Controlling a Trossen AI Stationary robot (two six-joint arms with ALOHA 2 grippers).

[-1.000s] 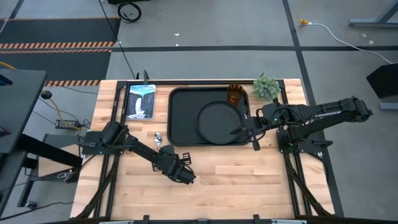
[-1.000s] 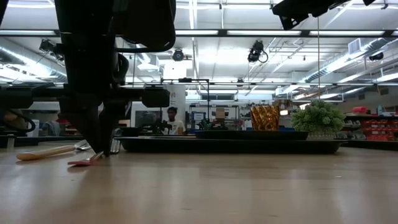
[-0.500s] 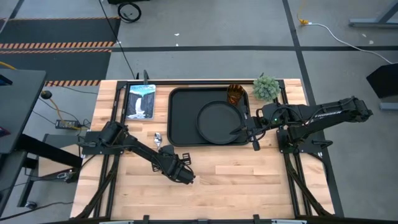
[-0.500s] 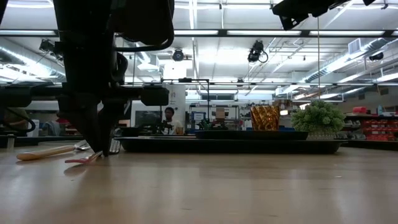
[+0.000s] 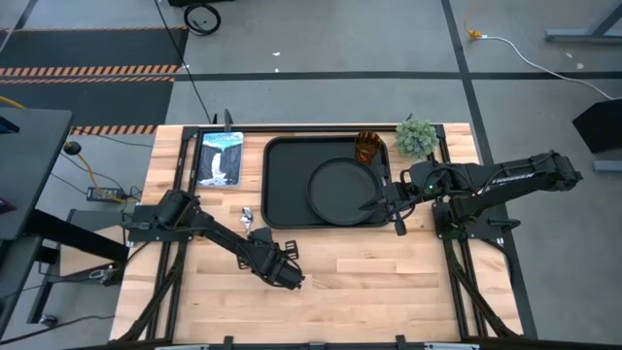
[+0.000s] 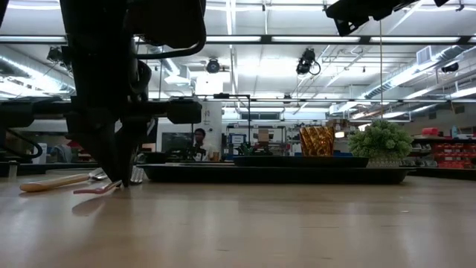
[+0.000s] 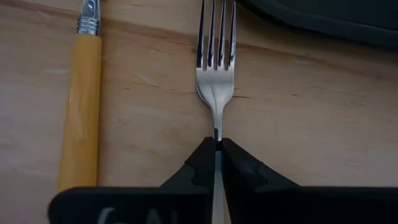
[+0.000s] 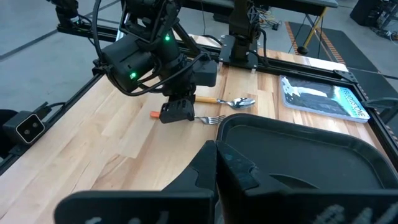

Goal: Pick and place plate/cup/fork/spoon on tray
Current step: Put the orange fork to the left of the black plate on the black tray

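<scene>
My left gripper (image 5: 287,275) is shut on the fork (image 7: 215,68), silver tines pointing toward the tray (image 5: 287,185), on the wood near the table's middle. The spoon (image 7: 79,106), orange-handled, lies beside the fork on the table; its bowl shows in the high view (image 5: 246,213). The round black plate (image 5: 340,190) lies in the tray. The amber cup (image 5: 368,148) stands in the tray's far right corner. My right gripper (image 5: 372,204) is shut above the plate's near right rim; it does not touch it. My left gripper pinches the fork's thin metal neck (image 7: 216,129), just behind the tines, between its two fingertips. The fingers come from above, one on each side of the neck. The fork lies nearly level, its orange handle end (image 6: 89,190) a little off the table.
A small green potted plant (image 5: 416,136) stands off the tray's far right corner. A printed booklet (image 5: 220,157) lies at the far left. Bare wood stretches along the near half of the table (image 5: 389,282). A person (image 6: 199,143) shows far behind the table.
My left gripper has risen slightly with the fork. The fork's orange handle end has moved left and risen a little off the table.
</scene>
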